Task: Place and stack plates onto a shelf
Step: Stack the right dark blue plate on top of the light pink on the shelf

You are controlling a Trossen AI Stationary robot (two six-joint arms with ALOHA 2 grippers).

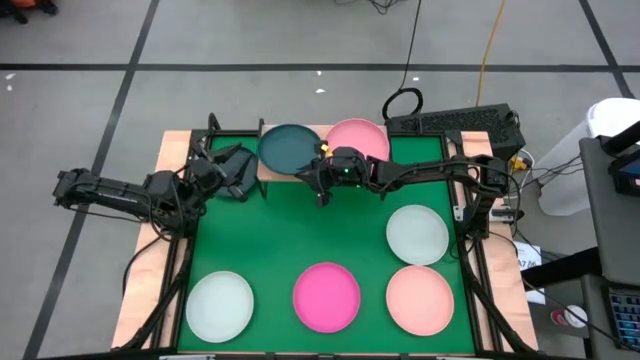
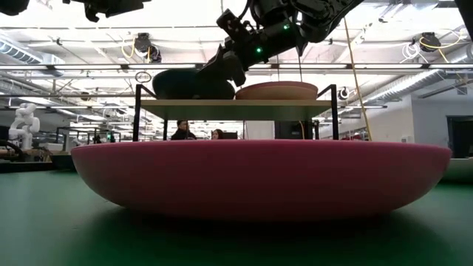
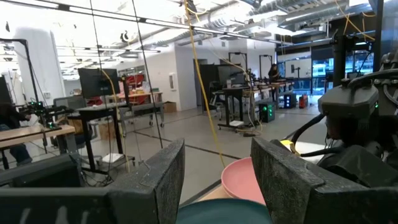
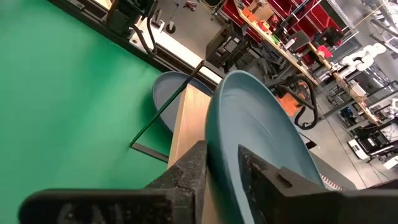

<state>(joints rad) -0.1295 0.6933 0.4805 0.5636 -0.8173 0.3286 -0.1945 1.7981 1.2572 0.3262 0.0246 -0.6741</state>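
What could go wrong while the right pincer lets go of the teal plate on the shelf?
1. The right pincer straddles the teal plate's rim; a retreat before it clears could drag the plate off the shelf.
2. The pink plate sits right beside it; a nudge could shift it.
3. The left pincer waits close by, open.

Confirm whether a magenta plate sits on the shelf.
No: the shelf holds only a dark teal plate and a pink plate; the magenta plate lies on the green mat.

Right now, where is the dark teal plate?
In the high view the dark teal plate sits on the left half of the wooden shelf at the table's far edge, beside the pink plate, with the right tool at its rim.
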